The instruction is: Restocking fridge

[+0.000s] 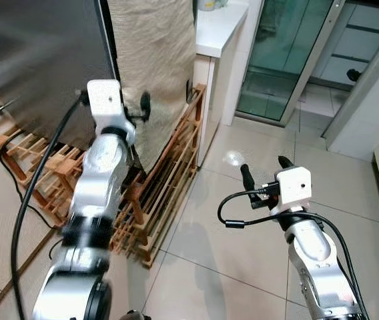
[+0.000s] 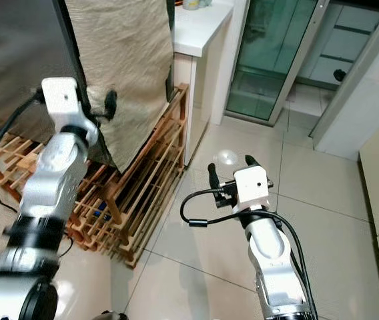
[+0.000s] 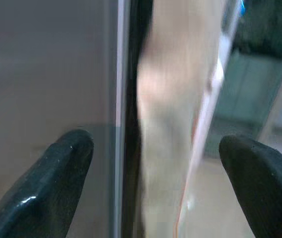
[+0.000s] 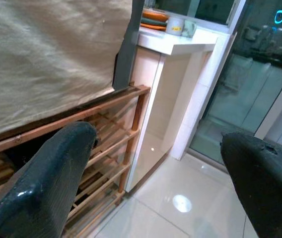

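Observation:
The fridge's dark grey door [image 1: 36, 60] stands at the upper left, and a beige cloth [image 1: 153, 60] hangs over the fridge's side. My left gripper [image 1: 137, 110] is raised to the door's right edge. It is open, and in the left wrist view its fingers [image 3: 61, 173] straddle the dark gap [image 3: 131, 99] between door and cloth without touching. My right gripper [image 1: 265, 168] hovers open and empty over the tiled floor [image 1: 229, 247], pointing toward the rack and counter.
The fridge stands on a low wooden slatted rack [image 1: 169, 180]. To its right is a white counter [image 1: 219, 27] with dishes [image 4: 156, 17] on top. Beyond that is a glass sliding door [image 1: 283, 53]. A black cable [image 1: 33, 193] runs along my left arm.

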Controlling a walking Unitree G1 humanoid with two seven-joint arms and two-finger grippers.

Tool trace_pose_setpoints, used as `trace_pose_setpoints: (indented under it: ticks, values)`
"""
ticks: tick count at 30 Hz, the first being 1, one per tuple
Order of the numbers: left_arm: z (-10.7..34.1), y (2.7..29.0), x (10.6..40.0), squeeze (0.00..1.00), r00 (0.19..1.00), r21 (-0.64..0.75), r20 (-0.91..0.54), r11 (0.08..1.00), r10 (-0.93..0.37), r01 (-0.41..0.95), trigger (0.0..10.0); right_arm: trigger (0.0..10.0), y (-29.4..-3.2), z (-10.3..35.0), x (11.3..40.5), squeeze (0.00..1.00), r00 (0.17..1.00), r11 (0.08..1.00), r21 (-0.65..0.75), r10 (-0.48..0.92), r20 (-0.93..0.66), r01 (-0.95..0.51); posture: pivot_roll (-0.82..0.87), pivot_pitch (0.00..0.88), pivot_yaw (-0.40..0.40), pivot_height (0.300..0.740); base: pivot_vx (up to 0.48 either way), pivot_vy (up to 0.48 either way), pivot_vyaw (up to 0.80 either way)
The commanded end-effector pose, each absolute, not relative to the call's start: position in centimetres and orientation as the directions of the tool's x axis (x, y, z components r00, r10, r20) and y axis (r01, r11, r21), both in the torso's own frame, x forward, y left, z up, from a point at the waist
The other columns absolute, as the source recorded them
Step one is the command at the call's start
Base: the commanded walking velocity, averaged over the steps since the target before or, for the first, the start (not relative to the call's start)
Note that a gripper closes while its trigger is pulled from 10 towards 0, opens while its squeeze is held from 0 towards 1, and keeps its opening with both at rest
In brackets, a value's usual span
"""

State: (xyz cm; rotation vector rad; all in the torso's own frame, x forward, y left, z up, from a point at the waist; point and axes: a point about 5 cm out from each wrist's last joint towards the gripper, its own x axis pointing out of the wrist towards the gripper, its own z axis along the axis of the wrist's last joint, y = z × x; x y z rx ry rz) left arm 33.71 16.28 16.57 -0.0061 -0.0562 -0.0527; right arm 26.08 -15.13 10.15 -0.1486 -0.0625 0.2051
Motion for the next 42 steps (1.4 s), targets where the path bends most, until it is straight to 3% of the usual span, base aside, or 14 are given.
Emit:
trace_pose_setpoints:
  ticks: [1, 3, 10, 23, 27, 42]
  values:
    - [16.5, 15.6, 33.1, 0.00, 0.993, -0.003, 0.044, 0.994, -0.109, 0.110, 10.0, 10.0, -15.3, 10.3, 25.8, 0.00, 0.977, 0.968, -0.158, 0.206, 0.055, -0.195, -0.16, 0.000, -0.003, 0.740, 0.000, 0.000, 0.00]
    - [16.5, 15.2, 31.7, 0.00, 0.985, -0.017, 0.084, 0.989, -0.148, 0.150, 10.0, 10.0, -15.2, 10.2, 25.6, 0.00, 0.977, 0.968, -0.153, 0.209, 0.050, -0.200, -0.16, 0.000, -0.004, 0.740, 0.000, 0.000, 0.00]
    - [18.3, 14.7, 31.5, 0.00, 0.975, 0.004, 0.164, 0.989, -0.147, 0.149, 10.0, 10.0, -14.7, 10.2, 26.0, 0.00, 0.975, 0.967, -0.145, 0.218, 0.053, -0.209, -0.14, 0.000, -0.013, 0.740, 0.000, 0.000, 0.00]
    - [20.3, 13.1, 35.6, 0.00, 0.978, 0.029, 0.168, 0.993, -0.121, 0.118, 10.0, 10.0, -14.3, 10.5, 26.3, 0.00, 0.972, 0.965, -0.147, 0.226, 0.063, -0.215, -0.16, 0.000, -0.008, 0.740, 0.000, 0.000, 0.00]
    - [20.0, 13.7, 37.0, 0.00, 0.991, 0.027, 0.128, 0.999, -0.038, 0.035, 10.0, 10.0, -14.6, 10.5, 26.0, 0.00, 0.975, 0.968, -0.149, 0.214, 0.061, -0.203, -0.18, 0.000, 0.000, 0.740, 0.000, 0.000, 0.00]
    - [21.1, 12.6, 38.7, 0.00, 0.986, -0.016, 0.165, 0.999, -0.036, 0.039, 10.0, 10.0, -14.8, 10.4, 25.7, 0.00, 0.977, 0.969, -0.151, 0.205, 0.053, -0.195, -0.20, 0.000, 0.007, 0.740, 0.000, 0.000, 0.00]
